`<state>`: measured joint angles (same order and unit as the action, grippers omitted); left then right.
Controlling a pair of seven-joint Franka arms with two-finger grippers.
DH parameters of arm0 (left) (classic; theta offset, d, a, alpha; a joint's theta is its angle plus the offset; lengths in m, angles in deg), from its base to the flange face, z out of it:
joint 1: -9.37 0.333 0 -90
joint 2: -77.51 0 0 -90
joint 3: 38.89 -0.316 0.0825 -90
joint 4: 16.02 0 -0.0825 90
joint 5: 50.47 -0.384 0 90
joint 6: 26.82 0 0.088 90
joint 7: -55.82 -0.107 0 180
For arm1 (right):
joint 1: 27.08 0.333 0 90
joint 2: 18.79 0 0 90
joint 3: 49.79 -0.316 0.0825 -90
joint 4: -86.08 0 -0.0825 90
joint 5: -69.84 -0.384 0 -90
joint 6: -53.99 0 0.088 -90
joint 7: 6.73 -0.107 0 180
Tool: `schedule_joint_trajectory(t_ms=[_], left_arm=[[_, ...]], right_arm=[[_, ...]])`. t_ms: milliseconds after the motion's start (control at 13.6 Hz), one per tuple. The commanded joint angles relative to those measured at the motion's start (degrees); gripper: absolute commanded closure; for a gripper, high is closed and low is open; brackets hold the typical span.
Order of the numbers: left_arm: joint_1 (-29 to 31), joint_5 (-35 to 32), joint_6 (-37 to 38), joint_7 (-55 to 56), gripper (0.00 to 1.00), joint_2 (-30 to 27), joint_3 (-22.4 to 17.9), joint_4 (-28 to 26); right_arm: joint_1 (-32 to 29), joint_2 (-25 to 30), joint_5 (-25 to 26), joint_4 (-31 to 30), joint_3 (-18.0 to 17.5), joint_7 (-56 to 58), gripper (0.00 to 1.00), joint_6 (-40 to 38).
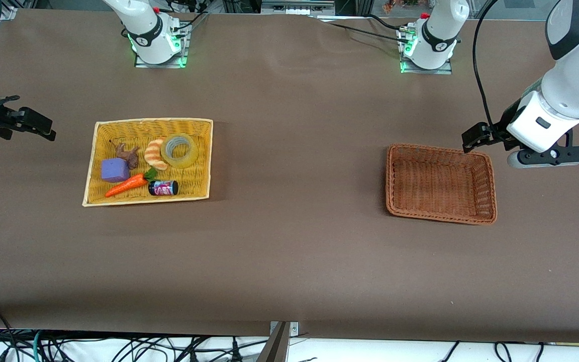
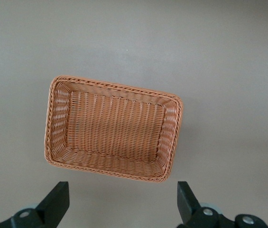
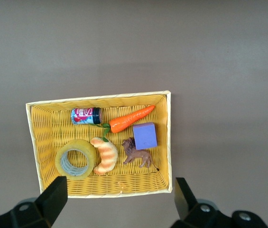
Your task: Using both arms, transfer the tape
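Tape (image 1: 180, 150) in yellow basket (image 1: 99, 166); left end effector (image 2: 123, 199), right end effector (image 3: 120, 199) spread wide, empty.

table (image 1: 289, 261): brown cloth, evenly lit | cables (image 1: 133, 347): tangled below the table's near edge

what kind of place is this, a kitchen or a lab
Most likely a robotics lab: two bolted-down arms at a brown-covered table, loose cables along its edge, and toy props in a yellow basket beside an empty brown basket.

Your left hand (image 2: 121, 204) hangs raised at its own end of the bench, fingers wide apart; right hand (image 3: 119, 204) likewise, fingers spread.
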<state>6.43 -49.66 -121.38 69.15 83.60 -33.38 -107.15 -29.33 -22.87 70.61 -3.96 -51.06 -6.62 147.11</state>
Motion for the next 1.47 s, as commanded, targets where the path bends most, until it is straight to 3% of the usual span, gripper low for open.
schedule_joint_trajectory(t_ms=[0, 442, 810, 1251, 1398], left_arm=[[0.6, -1.1, 1.0, 0.9, 0.00, 0.8, 0.0, 1.0], [1.4, -1.0, 0.8, 1.7, 0.00, 0.6, -0.1, 1.2], [5.7, -1.1, 0.8, -3.7, 0.00, 0.0, -0.3, 1.4], [6.1, -1.1, 0.6, -3.1, 0.00, -0.2, 0.0, 1.5], [5.0, -1.0, 0.6, -3.8, 0.00, -0.3, -1.5, 1.5]], right_arm=[[-0.5, -0.8, -0.5, 1.8, -0.3, 0.5, 0.00, -0.8], [-0.6, -0.8, -0.5, 1.8, -0.2, 0.3, 0.00, -0.9], [-0.6, -0.7, 0.0, 1.8, -0.3, 0.9, 0.00, -1.0], [-0.2, -0.5, 1.0, 1.5, -0.5, 0.8, 0.00, -1.4], [0.0, -0.7, 1.2, 1.1, -0.6, 0.3, 0.00, -2.5]])
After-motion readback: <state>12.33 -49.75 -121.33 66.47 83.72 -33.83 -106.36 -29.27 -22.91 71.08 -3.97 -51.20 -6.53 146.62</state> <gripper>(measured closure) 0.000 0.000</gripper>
